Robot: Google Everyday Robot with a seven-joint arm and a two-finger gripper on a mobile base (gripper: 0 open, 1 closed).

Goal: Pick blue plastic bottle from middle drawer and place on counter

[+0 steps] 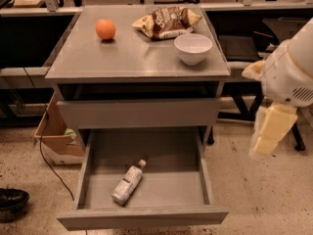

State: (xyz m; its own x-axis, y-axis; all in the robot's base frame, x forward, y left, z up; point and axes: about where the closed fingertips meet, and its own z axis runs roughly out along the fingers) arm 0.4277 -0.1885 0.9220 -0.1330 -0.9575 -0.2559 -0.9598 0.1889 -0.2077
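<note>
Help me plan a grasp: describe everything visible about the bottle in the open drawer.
The blue plastic bottle is small, clear-looking plastic with a white cap and a pale label bearing a dark band. It lies on its side on the floor of the open middle drawer, slanted, cap toward the back right. It sits left of centre, touching only the floor, clear of the walls. The gripper hangs outside the drawer, off to its right, far from the bottle.

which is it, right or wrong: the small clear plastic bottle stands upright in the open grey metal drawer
Wrong: the camera view shows the small clear plastic bottle lying on its side in the open grey metal drawer. The gripper hangs off to the right of the drawer.
</note>
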